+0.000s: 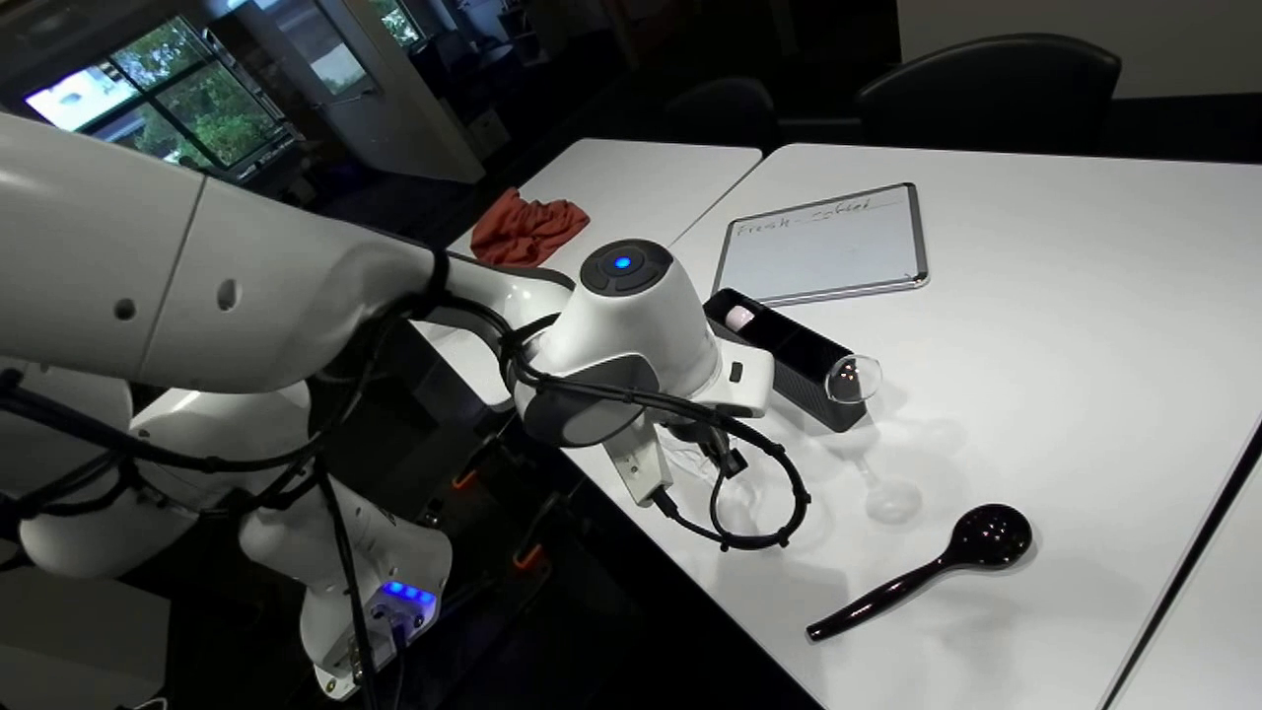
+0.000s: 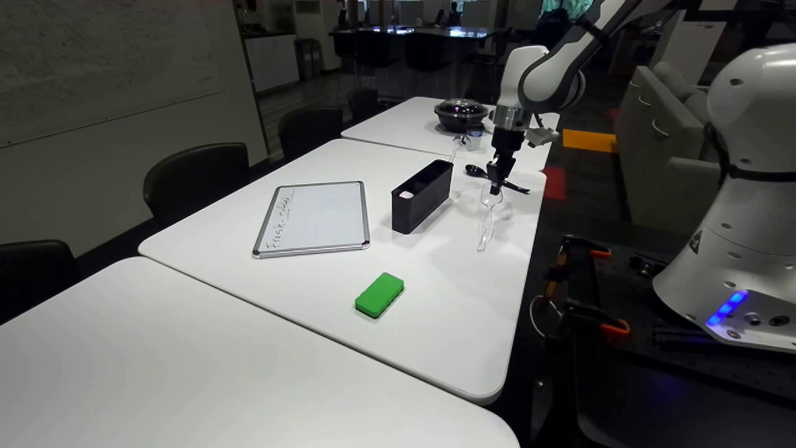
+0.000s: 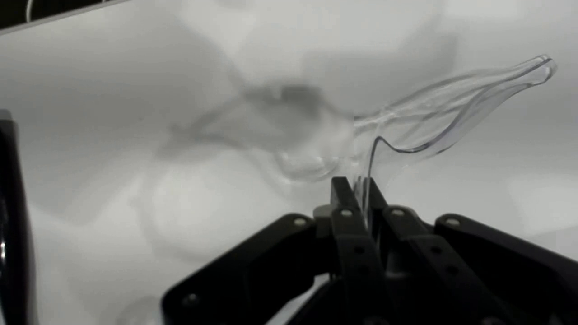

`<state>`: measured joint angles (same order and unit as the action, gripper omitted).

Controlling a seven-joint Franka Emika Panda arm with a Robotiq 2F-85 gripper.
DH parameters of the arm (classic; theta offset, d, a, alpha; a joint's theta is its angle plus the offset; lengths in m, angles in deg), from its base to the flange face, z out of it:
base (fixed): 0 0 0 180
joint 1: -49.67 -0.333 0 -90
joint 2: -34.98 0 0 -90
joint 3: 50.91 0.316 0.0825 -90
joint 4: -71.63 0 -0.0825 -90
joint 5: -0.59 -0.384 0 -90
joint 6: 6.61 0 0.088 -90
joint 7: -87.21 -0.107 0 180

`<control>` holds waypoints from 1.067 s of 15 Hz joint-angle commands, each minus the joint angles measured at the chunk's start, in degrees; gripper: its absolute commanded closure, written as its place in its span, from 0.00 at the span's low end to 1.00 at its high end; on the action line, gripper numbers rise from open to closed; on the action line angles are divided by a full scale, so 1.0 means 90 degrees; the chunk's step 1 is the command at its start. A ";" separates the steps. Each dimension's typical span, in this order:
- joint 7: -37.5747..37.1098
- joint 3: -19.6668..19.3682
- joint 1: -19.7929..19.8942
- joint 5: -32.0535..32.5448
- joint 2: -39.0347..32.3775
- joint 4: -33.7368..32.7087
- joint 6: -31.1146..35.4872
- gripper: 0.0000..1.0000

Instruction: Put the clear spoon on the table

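A clear, see-through spoon (image 2: 485, 227) hangs from the gripper (image 2: 495, 185) near one long edge of the white table (image 2: 435, 298). In the wrist view the gripper (image 3: 354, 185) is shut on the clear spoon (image 3: 456, 115), with thin clear plastic between the fingertips. The spoon's long part reaches out to the right, and a rounded clear edge shows left of the fingers. In an exterior view the gripper (image 1: 732, 461) is partly hidden by a cable loop, and the spoon is faint. Shadows fall on the table below; I cannot tell whether the spoon's lower end touches it.
A black box (image 2: 423, 199) stands close by, with another clear utensil (image 1: 854, 380) upright at its end. A dark spoon (image 1: 989, 537) lies beside the gripper. A whiteboard (image 2: 314, 218), green block (image 2: 379, 294), lidded dark bowl (image 2: 460, 115) and red cloth (image 1: 527, 229) lie farther off.
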<state>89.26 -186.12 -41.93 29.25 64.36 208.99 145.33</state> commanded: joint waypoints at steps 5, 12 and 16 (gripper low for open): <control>-0.0692 -0.0493 -0.0625 0.0814 0.1163 -0.0998 -0.0141 0.59; -0.0621 0.1190 0.0893 0.0257 -0.0028 0.0405 0.0004 0.07; -0.1183 0.2622 0.1940 -0.0580 -0.1143 0.0882 -0.0032 0.00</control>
<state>83.73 -170.50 -29.98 29.29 65.39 212.11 144.73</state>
